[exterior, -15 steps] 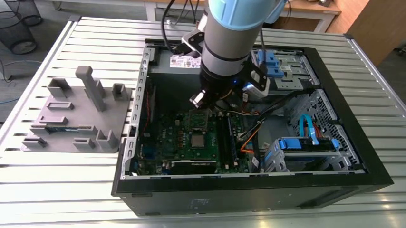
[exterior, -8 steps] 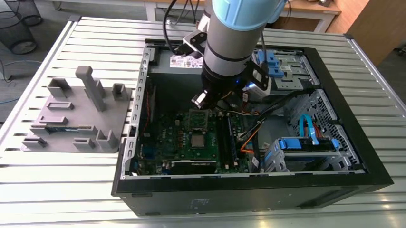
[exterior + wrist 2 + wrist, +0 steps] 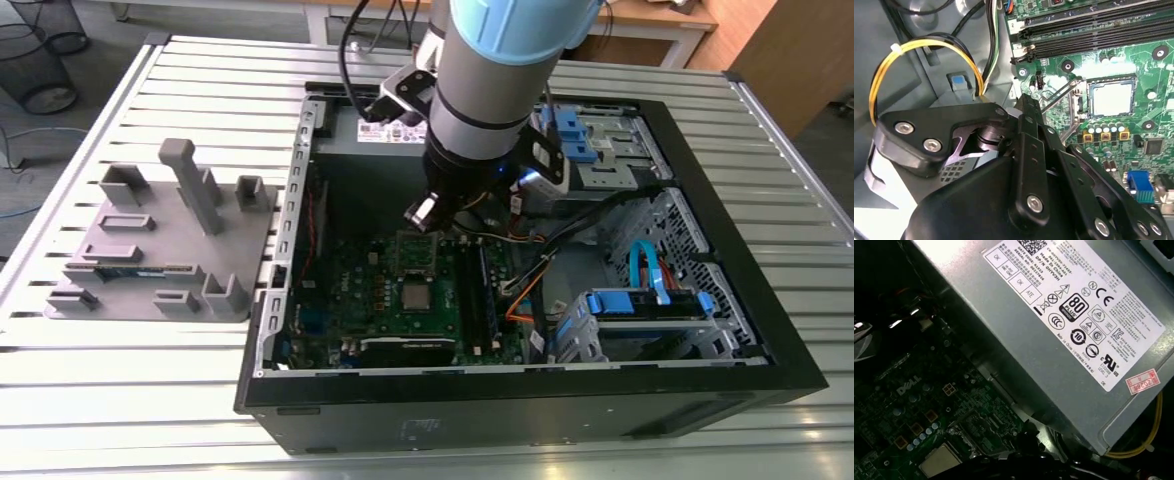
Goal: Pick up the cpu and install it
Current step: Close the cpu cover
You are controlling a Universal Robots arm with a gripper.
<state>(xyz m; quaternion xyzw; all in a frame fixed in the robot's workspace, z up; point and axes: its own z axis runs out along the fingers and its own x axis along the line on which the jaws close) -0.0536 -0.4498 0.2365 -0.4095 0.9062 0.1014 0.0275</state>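
Observation:
The cpu is a small square chip with a dull silvery top. It lies flat inside the metal-framed socket of the green circuit board, inside the open computer case. Both wrist views show the cpu resting in the socket. A thin metal lever stands raised beside the socket. My gripper hangs above the board, between the socket and the grey power supply, apart from the chip. Nothing shows in its grasp.
A grey block tray holding a green memory stick sits on the slatted metal table at the exterior view's left. Black memory slots, yellow cables and blue-tabbed drive cages crowd the case.

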